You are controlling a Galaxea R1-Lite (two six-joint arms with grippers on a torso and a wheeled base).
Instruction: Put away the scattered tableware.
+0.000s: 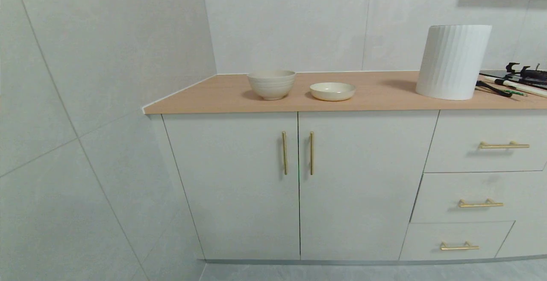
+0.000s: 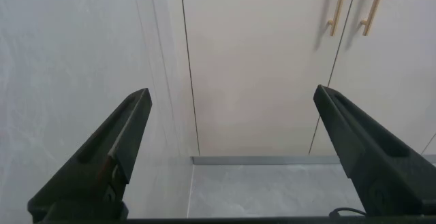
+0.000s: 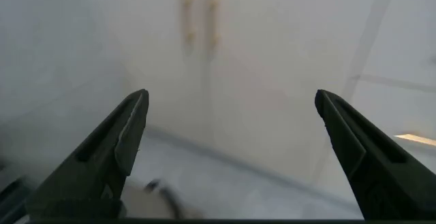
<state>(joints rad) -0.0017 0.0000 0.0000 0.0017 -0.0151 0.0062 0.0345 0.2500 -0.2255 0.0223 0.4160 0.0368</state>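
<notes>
On the wooden countertop (image 1: 384,97), just above the middle of the head view, a ribbed cream bowl (image 1: 271,84) stands left of a shallow cream dish (image 1: 332,91), near it but apart, both set back from the front edge. The bowl's inside is hidden; the dish's shows bare glaze. At upper right a tall white fluted container (image 1: 453,62) stands upright, with dark utensils (image 1: 513,85) lying beyond it. Below the tableware, closed cabinet doors (image 1: 239,187) carry gold handles (image 1: 284,152). The left gripper (image 2: 231,93) has its fingers spread wide before those doors, low by the floor; the right gripper (image 3: 230,94) is likewise spread wide
</notes>
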